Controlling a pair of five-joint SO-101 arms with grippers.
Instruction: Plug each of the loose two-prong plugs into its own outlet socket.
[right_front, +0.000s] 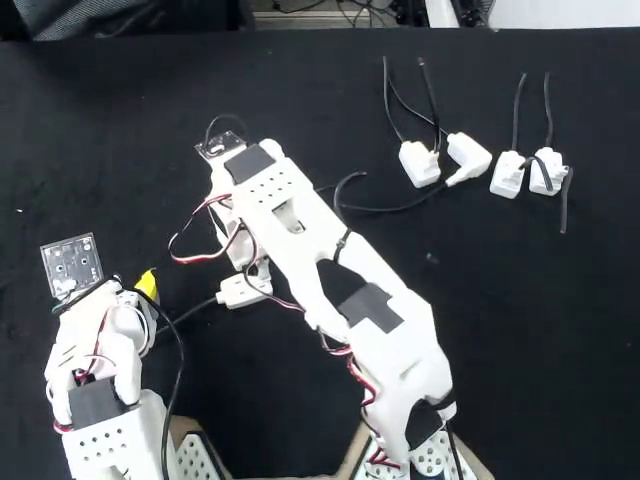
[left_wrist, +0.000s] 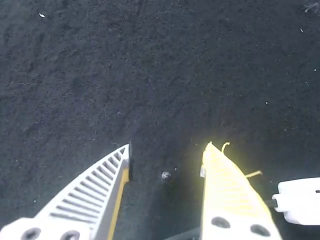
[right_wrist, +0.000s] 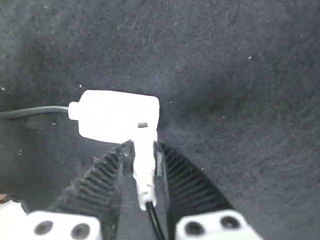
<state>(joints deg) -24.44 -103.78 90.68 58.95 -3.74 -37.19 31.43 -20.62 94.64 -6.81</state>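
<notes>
My right gripper (right_wrist: 145, 147) is shut on a small white two-prong plug (right_wrist: 144, 172), whose front end meets a white outlet socket block (right_wrist: 119, 116) lying on the black table. In the high view this pair (right_front: 243, 291) lies left of centre under the right gripper (right_front: 250, 270). My left gripper (left_wrist: 167, 147) stands open just above the cloth with nothing between its white and yellow fingers. The socket's end (left_wrist: 299, 200) is beside the yellow finger. In the high view the left gripper (right_front: 142, 290) sits a little left of the socket.
Several more white plug and socket pieces (right_front: 420, 163) (right_front: 468, 157) (right_front: 508, 173) (right_front: 547, 170) with black cords lie at the back right. A black cord (right_front: 190, 310) runs from the near socket toward the left arm. Black cloth (right_front: 520, 330) covers the table.
</notes>
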